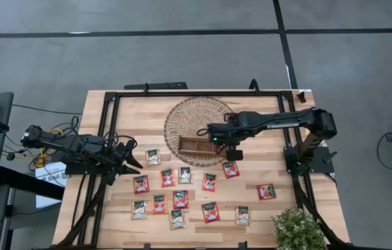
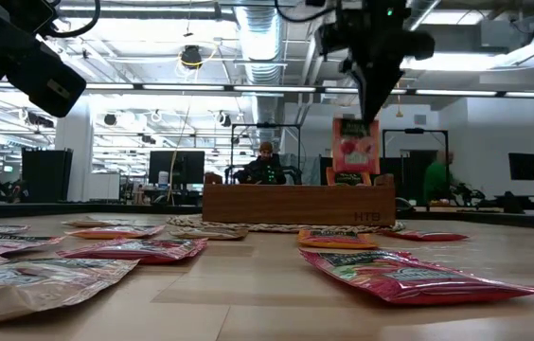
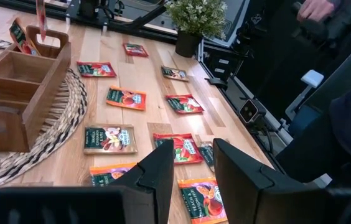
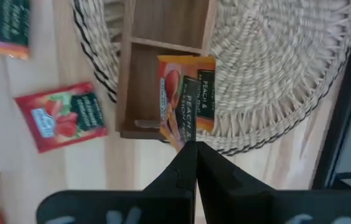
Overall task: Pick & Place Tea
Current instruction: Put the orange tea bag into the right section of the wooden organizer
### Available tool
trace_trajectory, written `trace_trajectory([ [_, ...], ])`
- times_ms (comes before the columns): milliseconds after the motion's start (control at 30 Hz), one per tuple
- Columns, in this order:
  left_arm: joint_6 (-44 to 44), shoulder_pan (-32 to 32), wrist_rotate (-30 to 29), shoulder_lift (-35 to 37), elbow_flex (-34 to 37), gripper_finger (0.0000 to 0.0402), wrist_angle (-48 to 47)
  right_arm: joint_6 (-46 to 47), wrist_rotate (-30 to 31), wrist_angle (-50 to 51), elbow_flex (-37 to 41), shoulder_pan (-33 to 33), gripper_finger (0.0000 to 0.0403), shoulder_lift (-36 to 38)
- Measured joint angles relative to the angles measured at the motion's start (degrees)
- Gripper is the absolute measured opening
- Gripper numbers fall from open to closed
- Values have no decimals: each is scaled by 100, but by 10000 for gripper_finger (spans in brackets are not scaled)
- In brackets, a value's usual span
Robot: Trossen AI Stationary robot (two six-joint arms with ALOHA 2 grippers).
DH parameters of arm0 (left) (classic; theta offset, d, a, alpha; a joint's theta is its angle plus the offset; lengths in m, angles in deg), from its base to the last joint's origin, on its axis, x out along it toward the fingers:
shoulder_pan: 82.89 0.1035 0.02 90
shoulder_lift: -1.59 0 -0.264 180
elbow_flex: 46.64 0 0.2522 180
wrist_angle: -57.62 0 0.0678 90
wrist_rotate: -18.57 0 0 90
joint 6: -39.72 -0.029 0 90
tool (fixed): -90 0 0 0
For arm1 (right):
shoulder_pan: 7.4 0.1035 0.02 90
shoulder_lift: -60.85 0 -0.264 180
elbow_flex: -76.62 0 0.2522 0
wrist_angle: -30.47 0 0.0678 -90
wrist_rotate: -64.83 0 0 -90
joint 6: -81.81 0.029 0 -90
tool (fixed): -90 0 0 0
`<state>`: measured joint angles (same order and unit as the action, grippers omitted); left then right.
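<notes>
Hanging over the end compartment of the wooden tray (image 1: pixel 197 145), the right gripper (image 4: pixel 191 146) has its jaws pinched shut on the top edge of an orange peach sachet (image 4: pixel 187 99), which dangles straight below them, its lower edge at or just inside that compartment; one sachet (image 3: pixel 18 34) already leans in there, so by my reading the sorting has barely begun. Beside those jaws, on the bare wood next to the tray, lies a red sachet (image 4: pixel 61 120). Farther out, about a dozen more sachets (image 1: pixel 174 194) lie flat and scattered, waiting their turn. Well away from the tray, the left gripper (image 3: pixel 191 165) hovers at its own edge with jaws parted and nothing between them, loose sachets lying ahead of it. Underneath is a pale wooden worktop (image 1: pixel 265 215) carrying a round woven mat (image 1: pixel 182 118) and a small potted plant (image 1: pixel 298 229). Beyond, the low view shows a bright workshop with ceiling ducts, monitors and a seated person (image 2: pixel 265 166).
</notes>
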<state>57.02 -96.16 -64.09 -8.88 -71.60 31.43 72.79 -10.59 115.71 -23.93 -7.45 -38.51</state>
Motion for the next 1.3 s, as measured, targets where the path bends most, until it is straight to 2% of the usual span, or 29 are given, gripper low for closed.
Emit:
trace_trajectory([
  [367,0,1,0,1,0,103,1,-150,204,-147,-2,-9,0,-126],
  [833,-2,1,0,1,0,103,-4,-27,81,-142,6,-98,0,-126],
  [1300,-1,2,0,1,0,103,-6,211,78,-549,486,-83,0,-124],
])
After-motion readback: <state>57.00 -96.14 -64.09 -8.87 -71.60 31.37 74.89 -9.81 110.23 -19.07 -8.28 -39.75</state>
